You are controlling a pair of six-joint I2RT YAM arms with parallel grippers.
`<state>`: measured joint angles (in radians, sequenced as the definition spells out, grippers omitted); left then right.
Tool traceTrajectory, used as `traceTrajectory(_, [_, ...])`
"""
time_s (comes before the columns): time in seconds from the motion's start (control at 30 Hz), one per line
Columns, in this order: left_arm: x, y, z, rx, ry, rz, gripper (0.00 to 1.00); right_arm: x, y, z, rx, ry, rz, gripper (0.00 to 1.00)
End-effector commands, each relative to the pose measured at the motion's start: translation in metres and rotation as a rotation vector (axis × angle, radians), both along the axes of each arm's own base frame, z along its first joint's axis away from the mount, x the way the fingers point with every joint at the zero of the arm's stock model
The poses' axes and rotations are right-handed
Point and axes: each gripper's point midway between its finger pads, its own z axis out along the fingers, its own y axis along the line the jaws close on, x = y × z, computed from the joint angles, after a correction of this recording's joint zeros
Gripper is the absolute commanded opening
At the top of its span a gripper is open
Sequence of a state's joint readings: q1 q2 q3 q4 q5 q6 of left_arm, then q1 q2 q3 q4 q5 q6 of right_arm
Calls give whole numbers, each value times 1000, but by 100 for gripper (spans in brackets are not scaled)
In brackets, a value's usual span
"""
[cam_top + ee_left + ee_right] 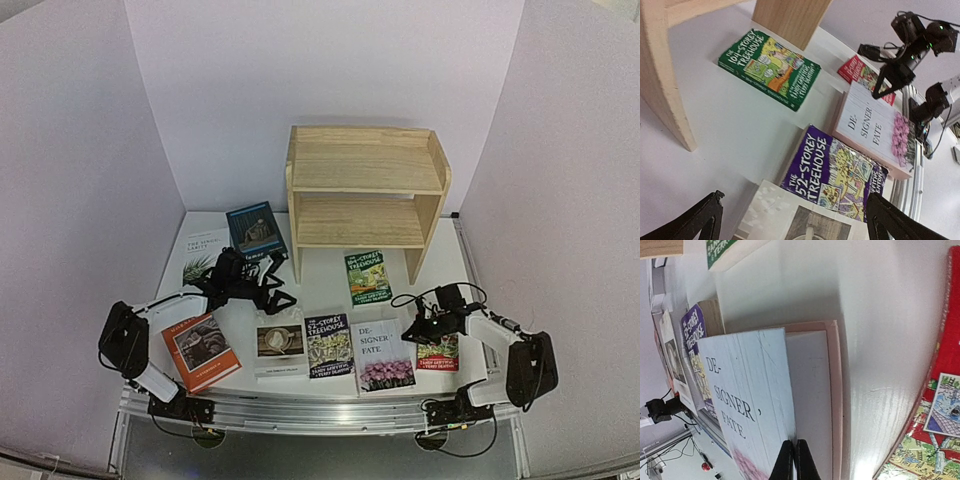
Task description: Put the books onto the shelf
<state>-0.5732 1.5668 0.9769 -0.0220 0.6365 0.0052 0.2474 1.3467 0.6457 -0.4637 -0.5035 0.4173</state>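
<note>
1. Hanging over the tabletop (320,285), the left gripper (272,290) partly hides a white plant-cover book (198,258) and the near edge of a dark blue book (255,228); both titles are too small to read
2. Only the overhead view shows the whole wooden shelf (365,165), at the back, with the books (329,345) lying flat in front of it, and an orange book (200,352) by the left arm
3. The left wrist view shows its fingers (700,220) wide apart, holding nothing, above a cup-cover book (775,212) and a purple book (835,170) reading "THE 52-STOREY TREEHOUSE"; a green book (770,67) reads "STOREY TREEHOUSE"
4. The right wrist view shows the right gripper (794,445) with its fingers pressed together at the cover edge of a white book (750,390) reading "DE-SIGNER FATE"; I cannot tell whether the cover is pinched between them
5. A red book (935,430) is cut off there
</note>
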Motion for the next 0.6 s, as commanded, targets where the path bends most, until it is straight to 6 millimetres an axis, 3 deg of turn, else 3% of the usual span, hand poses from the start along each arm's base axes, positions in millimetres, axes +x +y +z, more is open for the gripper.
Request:
traceTrajectory(0.0, [-20, -22, 5, 21, 56, -149, 100, 10, 16, 29, 88, -106, 91, 0])
traceTrajectory(0.13, [-29, -46, 12, 14, 177, -240, 100, 17, 24, 74, 142, -256, 153, 0])
traceTrajectory(0.3, [-31, -80, 33, -37, 191, -347, 100, 14, 26, 137, 173, -518, 230, 0])
traceTrajectory(0.47, [-36, -121, 37, -80, 140, -460, 100, 4, 22, 159, 157, -649, 276, 0])
traceTrajectory(0.57, [-27, -141, 47, -137, 82, -481, 100, 1, 22, 172, 156, -695, 298, 0])
